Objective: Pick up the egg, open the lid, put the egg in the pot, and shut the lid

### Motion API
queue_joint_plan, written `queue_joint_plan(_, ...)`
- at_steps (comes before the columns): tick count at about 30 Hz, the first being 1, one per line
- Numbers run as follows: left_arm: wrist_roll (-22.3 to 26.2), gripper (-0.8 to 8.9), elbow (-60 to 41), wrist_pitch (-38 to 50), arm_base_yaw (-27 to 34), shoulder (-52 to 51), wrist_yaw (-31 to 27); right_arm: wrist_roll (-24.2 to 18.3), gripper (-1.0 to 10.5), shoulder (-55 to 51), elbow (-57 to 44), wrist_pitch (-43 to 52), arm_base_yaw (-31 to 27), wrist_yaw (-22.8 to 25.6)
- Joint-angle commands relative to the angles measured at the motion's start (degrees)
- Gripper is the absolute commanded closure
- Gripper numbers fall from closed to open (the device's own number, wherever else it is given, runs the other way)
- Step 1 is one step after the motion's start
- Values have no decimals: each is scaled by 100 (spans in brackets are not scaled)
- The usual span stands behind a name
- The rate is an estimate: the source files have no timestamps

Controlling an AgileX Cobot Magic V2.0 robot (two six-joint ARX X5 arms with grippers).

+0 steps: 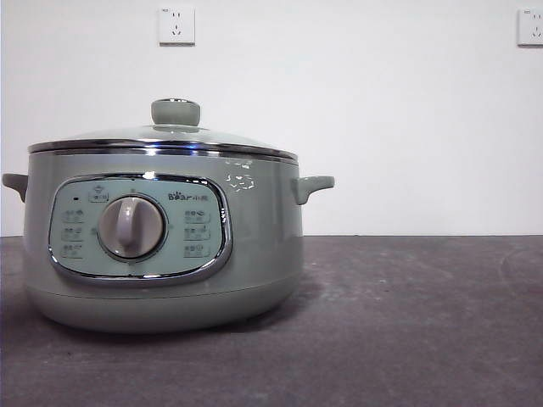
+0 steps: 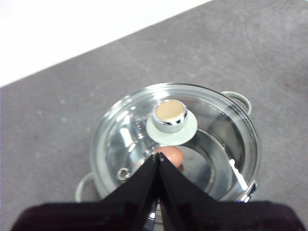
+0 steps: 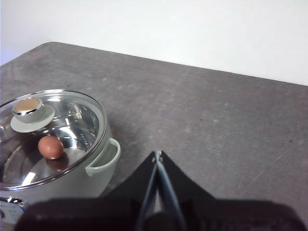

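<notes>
Though under lid (image 3: 50, 130), egg (image 3: 51, 147) shows through glass.

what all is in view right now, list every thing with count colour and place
pot: 1, sage green with a chrome-framed dial panel, on the table, left of centre in the front view
lid: 1, clear glass with chrome rim and green knob, seated on the pot
egg: 1, reddish brown, inside the pot, seen through the glass lid
table: 1, dark grey, under the pot
wall sockets: 2, white, on the white wall behind
left gripper: 1, black, jaws shut, held back in front of the pot, holding nothing
right gripper: 1, black, jaws shut, over bare table beside the pot, holding nothing
</notes>
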Motion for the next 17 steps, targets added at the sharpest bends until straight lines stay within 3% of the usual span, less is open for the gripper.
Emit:
queue_joint_plan(1, 164, 815, -28, 2, 267, -247, 221, 7, 945, -15, -15, 31, 9, 15)
queue_joint_plan(5, -264, 816, -31, 114, 817, -660, 680, 7, 945, -13, -15, 31, 9, 17)
queue_joint_plan(10, -129, 816, -402, 540, 1652, -1130, 656, 7, 945, -15, -15, 31, 9, 17)
queue_joint_plan(17, -116, 816, -2573, 1864, 2632, -2218, 710, 7, 945, -15, -15, 31, 9, 17)
